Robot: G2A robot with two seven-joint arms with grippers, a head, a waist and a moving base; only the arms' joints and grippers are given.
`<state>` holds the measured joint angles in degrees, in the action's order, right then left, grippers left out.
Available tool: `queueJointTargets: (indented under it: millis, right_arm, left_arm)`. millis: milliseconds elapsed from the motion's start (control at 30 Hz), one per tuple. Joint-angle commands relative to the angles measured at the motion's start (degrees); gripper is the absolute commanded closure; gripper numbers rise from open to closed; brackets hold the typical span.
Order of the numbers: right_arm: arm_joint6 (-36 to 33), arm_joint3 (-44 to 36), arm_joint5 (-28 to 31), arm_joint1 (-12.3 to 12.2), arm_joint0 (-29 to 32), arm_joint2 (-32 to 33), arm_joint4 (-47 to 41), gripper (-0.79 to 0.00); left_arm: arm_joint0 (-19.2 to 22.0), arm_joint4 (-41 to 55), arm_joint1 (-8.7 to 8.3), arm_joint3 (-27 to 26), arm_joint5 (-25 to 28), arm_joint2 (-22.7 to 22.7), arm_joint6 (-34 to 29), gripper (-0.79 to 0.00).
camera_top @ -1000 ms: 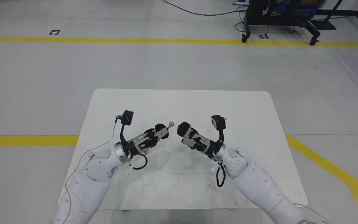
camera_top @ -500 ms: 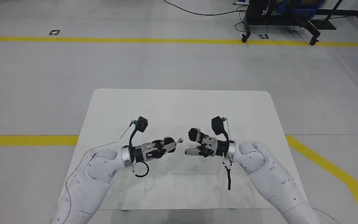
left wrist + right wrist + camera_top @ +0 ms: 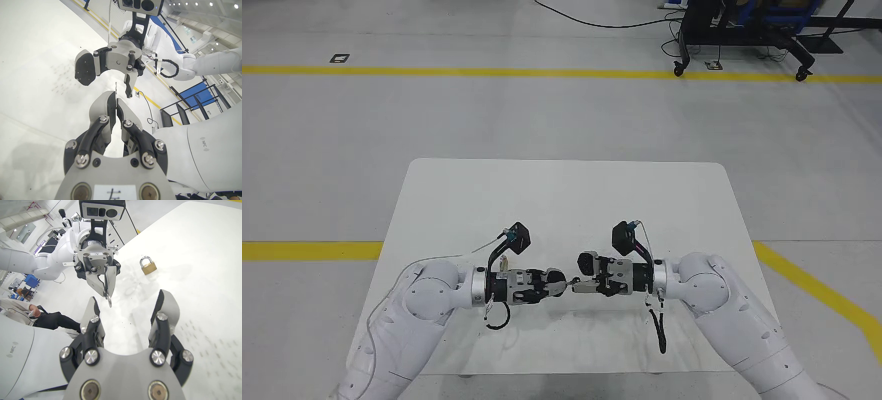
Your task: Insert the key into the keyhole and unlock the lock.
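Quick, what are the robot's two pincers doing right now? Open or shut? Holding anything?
Left pincer: shut on the key.
Right pincer: open, holding nothing.

A white table (image 3: 442,200) with rounded corners is standing on the grey floor. Beyond the table's far edge, a yellow line (image 3: 442,70) is running across the floor. Another yellow line (image 3: 302,250) is reaching the table's left side. Well beyond the table's far right corner, a black wheeled cart (image 3: 694,30) is standing, and a black cable (image 3: 592,24) is lying beside it. A small dark plate (image 3: 339,58) is lying on the floor beyond the table's far left corner.
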<state>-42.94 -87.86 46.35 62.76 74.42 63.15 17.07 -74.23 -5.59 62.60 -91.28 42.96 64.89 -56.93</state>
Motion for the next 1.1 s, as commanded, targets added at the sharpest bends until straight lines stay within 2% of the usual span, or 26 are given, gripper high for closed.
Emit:
queueJointTargets:
  millis: [0, 67, 200, 500, 600, 700, 867, 967, 1067]
  right_arm:
    - [-0.83, 0.28, 0.06, -0.07, -0.47, -0.36, -1.22, -0.360]
    - [-1.46, 0.55, 0.27, -0.15, -0.92, -0.68, -2.16, -0.326]
    - [-2.48, 1.04, 0.34, -0.33, -1.56, -1.17, -4.15, -0.311]
    - [-4.53, 1.70, 0.86, -0.96, -2.22, -1.47, -7.06, -0.351]
    - [-4.84, 1.81, 0.85, -1.13, -2.26, -1.66, -7.56, -0.296]
    - [-5.38, 1.84, 0.91, -1.28, -2.34, -2.04, -8.20, -0.185]
    - [-5.97, 1.78, 1.24, -1.51, -2.68, -2.60, -8.87, -0.102]
    - [-6.18, 1.64, 1.83, -1.65, -2.78, -2.92, -9.53, -0.012]
    - [-6.81, 1.68, 2.44, -1.82, -2.94, -3.27, -10.48, 0.000]
  left_arm:
    - [0.24, 0.01, -0.07, 0.17, 0.10, -0.42, 0.01, 0.000]
    - [0.44, 0.05, -0.16, 0.32, 0.13, -0.67, 0.19, 0.000]
    - [0.77, 0.25, -0.38, 0.49, 0.32, -0.95, 0.46, 0.000]
    - [1.14, 0.51, -0.91, 0.77, 0.49, -1.17, 1.38, 0.000]
    - [1.18, 0.58, -1.08, 0.78, 0.52, -1.29, 1.68, 0.000]
    - [1.27, 0.56, -1.24, 0.76, 0.52, -1.50, 1.77, 0.000]
    - [1.55, 0.01, -1.45, 0.75, 0.20, -2.20, 1.69, 0.000]
    - [1.71, 0.03, -1.58, 0.81, 0.24, -2.50, 1.86, 0.000]
    - [1.88, 0.06, -1.72, 0.88, 0.20, -2.72, 1.97, 0.000]
